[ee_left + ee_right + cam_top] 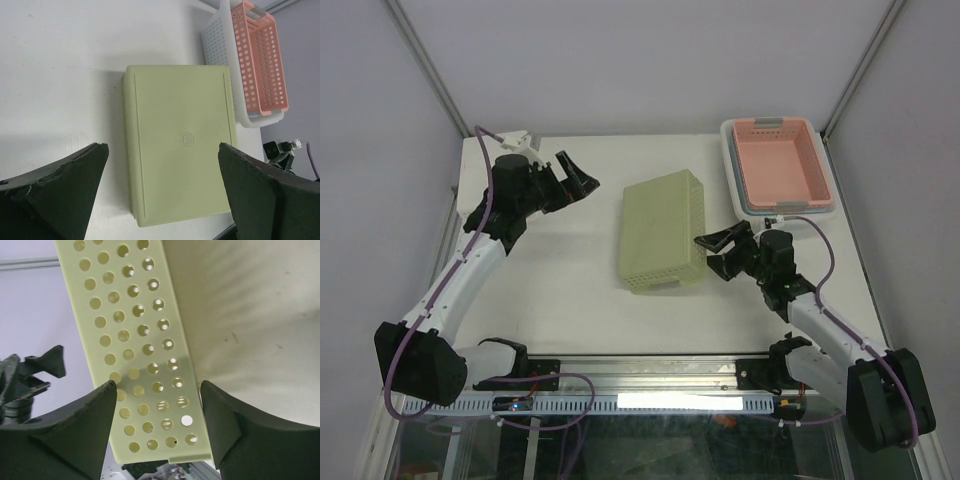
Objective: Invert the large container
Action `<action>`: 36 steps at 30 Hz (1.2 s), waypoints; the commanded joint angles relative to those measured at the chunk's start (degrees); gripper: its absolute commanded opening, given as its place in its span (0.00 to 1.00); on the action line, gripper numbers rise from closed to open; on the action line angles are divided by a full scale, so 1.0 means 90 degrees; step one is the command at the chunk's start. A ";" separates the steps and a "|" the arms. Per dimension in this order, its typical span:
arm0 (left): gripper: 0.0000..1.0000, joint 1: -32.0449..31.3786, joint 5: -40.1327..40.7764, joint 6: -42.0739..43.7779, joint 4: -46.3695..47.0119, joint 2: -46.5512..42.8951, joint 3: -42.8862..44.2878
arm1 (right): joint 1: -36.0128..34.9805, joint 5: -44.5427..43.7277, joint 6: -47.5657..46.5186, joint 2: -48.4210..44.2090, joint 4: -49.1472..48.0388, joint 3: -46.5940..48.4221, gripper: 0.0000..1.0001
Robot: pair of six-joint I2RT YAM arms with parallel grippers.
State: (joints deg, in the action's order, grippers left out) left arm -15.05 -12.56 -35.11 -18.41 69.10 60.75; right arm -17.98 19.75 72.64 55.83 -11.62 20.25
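Toward the near right edge of the tabletop, the right claw stands wide and empty, just beside the right wall of the container. The container lies mid-tabletop with its flat base up, so it looks turned over already. It is thin perforated plastic, probably light, stiff and a little slick, best pinched by a long wall or the rim. Toward the far left corner, the left claw gapes wide, holding nothing, well apart from it.
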 commanded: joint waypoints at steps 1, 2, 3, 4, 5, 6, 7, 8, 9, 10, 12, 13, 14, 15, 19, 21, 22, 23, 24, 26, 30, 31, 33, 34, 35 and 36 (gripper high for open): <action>0.99 -0.0027 -0.0272 0.0073 0.0275 0.0009 -0.0066 | 0.0025 -0.0459 -0.0783 -0.0352 0.1058 0.0364 0.73; 0.99 -0.0030 -0.0290 0.0079 0.0277 0.0019 -0.0075 | 0.0025 -0.0519 -0.0898 -0.0388 0.1231 0.0409 0.74; 0.99 -0.0029 -0.0307 0.0082 0.0273 0.0029 -0.0089 | 0.0024 -0.0594 -0.1004 -0.0415 0.1408 0.0452 0.75; 0.99 -0.0027 -0.0326 0.0083 0.0286 0.0043 -0.0103 | 0.0025 -0.0665 -0.1120 -0.0442 0.1564 0.0492 0.76; 0.99 -0.0030 -0.0345 0.0083 0.0286 0.0050 -0.0126 | 0.0020 -0.0713 -0.1216 -0.0464 0.1720 0.0531 0.76; 0.99 -0.0030 -0.0360 0.0092 0.0288 0.0056 -0.0141 | 0.0021 -0.0771 -0.1309 -0.0485 0.1835 0.0557 0.77; 0.99 -0.0028 -0.0371 0.0094 0.0288 0.0058 -0.0168 | 0.0024 -0.0822 -0.1391 -0.0493 0.1939 0.0581 0.77; 0.99 -0.0024 -0.0375 0.0103 0.0293 0.0058 -0.0177 | 0.0025 -0.0866 -0.1462 -0.0495 0.2039 0.0606 0.77; 0.99 -0.0027 -0.0363 0.0110 0.0290 0.0064 -0.0186 | 0.0020 -0.0897 -0.1535 -0.0500 0.2109 0.0629 0.77; 0.99 -0.0032 -0.0355 0.0112 0.0295 0.0051 -0.0196 | 0.0022 -0.0937 -0.1599 -0.0499 0.2205 0.0676 0.78; 0.99 -0.0036 -0.0360 0.0117 0.0292 0.0041 -0.0209 | 0.0025 -0.1000 -0.1712 -0.0496 0.2382 0.0761 0.78; 0.99 -0.0032 -0.0362 0.0126 0.0289 0.0039 -0.0214 | 0.0025 -0.0964 -0.1756 -0.0498 0.2358 0.0762 0.78; 0.99 -0.0029 -0.0376 0.0141 0.0288 0.0045 -0.0218 | 0.0025 -0.0881 -0.1786 -0.0495 0.2262 0.0759 0.78; 0.99 -0.0027 -0.0394 0.0155 0.0287 0.0046 -0.0224 | 0.0020 -0.0797 -0.1819 -0.0474 0.2137 0.0729 0.78; 0.99 -0.0030 -0.0457 0.0224 0.0288 0.0029 -0.0269 | -0.0034 -0.0218 -0.1927 -0.0064 0.1465 0.0719 0.78; 0.99 -0.0028 -0.0465 0.0231 0.0288 -0.0010 -0.0301 | -0.0295 -0.0105 -0.1915 0.0331 0.0936 0.0802 0.78; 0.99 -0.0032 -0.0461 0.0230 0.0288 -0.0025 -0.0318 | -0.0518 -0.0180 -0.1980 0.0580 0.0701 0.0945 0.78; 0.99 -0.0030 -0.0453 0.0238 0.0281 -0.0043 -0.0342 | -0.0832 -0.0379 -0.2042 0.0899 0.0532 0.1180 0.78; 0.99 -0.0028 -0.0437 0.0231 0.0274 -0.0071 -0.0364 | -0.1115 -0.0588 -0.2214 0.1244 0.0433 0.1467 0.78; 0.99 -0.0033 -0.0340 0.0246 0.0174 -0.0119 -0.0370 | -0.1478 -0.0804 -0.2443 0.2108 0.0275 0.2192 0.78; 0.99 -0.0036 0.0013 0.0346 -0.0157 -0.0306 -0.0305 | -0.1572 -0.0490 -0.2473 0.4092 -0.0178 0.3789 0.77; 0.99 -0.0029 0.0097 0.0383 -0.0239 -0.0365 -0.0297 | -0.1575 -0.0321 -0.2480 0.4539 -0.0143 0.4243 0.76; 0.99 -0.0032 0.0247 0.0487 -0.0400 -0.0427 -0.0262 | -0.1563 -0.0004 -0.2615 0.5130 0.0258 0.5069 0.73; 0.99 -0.0031 0.0303 0.0551 -0.0475 -0.0447 -0.0236 | -0.1566 0.0053 -0.2687 0.5215 0.0433 0.5287 0.72; 0.99 -0.0031 0.0340 0.0610 -0.0534 -0.0458 -0.0216 | -0.1567 0.0048 -0.2719 0.5159 0.0452 0.5290 0.72; 0.99 -0.0026 0.0355 0.0662 -0.0573 -0.0455 -0.0200 | -0.1574 -0.0002 -0.2737 0.4986 0.0362 0.5129 0.72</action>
State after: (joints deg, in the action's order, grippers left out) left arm -15.05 -11.84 -32.12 -22.02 67.18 57.32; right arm -32.29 17.50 50.98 103.11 -7.25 64.45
